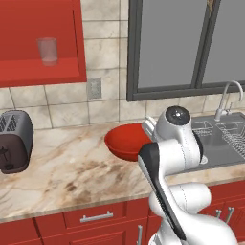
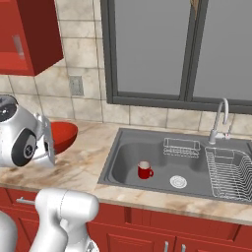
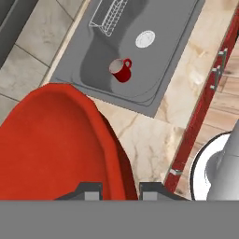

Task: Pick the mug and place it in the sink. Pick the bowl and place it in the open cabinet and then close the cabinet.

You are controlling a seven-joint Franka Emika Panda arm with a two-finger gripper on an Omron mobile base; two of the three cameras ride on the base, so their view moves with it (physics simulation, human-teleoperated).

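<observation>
Two red vessels mark the scene: the mug stands upright on the floor of the sink, near the round drain, while the bowl sits at the marble bench just left of the basin. In the hand view, the pincer is narrowed onto the bowl's rim, one dark fingertip inside the bowl and the other outside it, the rim passing between them. From that view it cannot be told whether the bowl rests on the bench or is lifted clear. A wire dish rack fills the sink's right side, beneath a curved faucet. Up on the wall, the cabinet stands open, a clear drinking glass on its red shelf. A dark toaster sits at the bench's left end.
</observation>
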